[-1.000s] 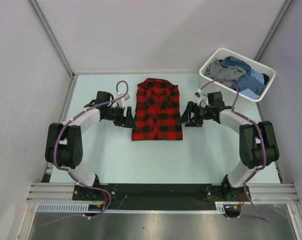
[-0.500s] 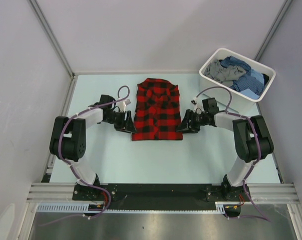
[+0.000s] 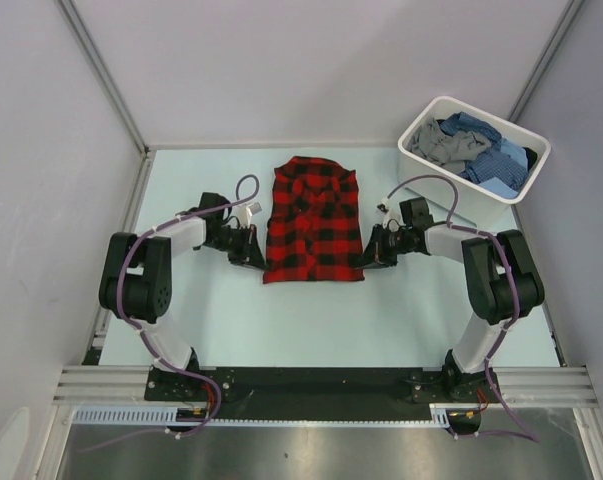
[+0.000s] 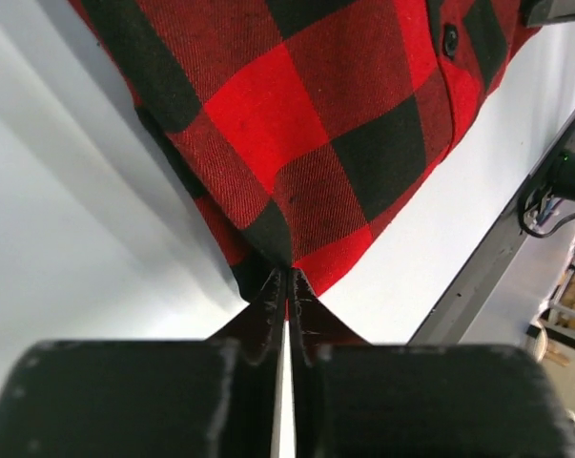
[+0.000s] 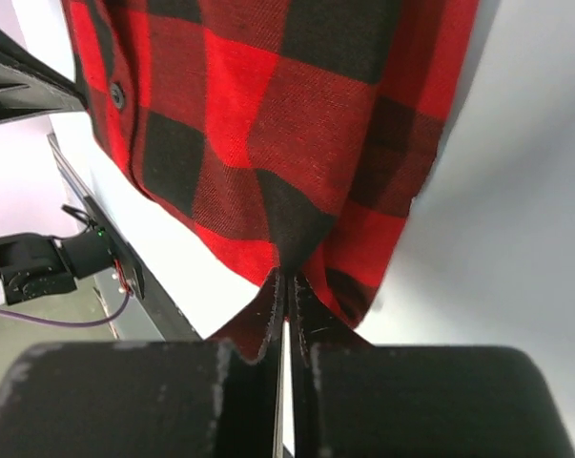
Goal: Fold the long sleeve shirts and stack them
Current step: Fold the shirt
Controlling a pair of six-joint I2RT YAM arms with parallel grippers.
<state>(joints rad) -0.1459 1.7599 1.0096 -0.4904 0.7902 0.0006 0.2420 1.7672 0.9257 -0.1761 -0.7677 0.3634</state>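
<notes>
Red shirt [image 3: 314, 218]: flat, mid-table toward the far edge, collar away from me. No sleeves showing; tucked in, I judge, since it reads as a tidy rectangle.

My left gripper [image 3: 253, 252] is pinched tight on the near-left hem corner, and my right gripper [image 3: 370, 250] likewise on the near-right. Both wrist views show cloth nipped between closed jaws.

Likely step in hand: hem up to collar.

Other shirts [image 3: 471, 145], blue and grey, heaped unfolded in the tub [image 3: 493, 210] at the far-right corner. No stack begun. Early going, by my reckoning.

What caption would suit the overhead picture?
Left gripper and right gripper pinch near corners of the red shirt; more shirts fill the tub.
</notes>
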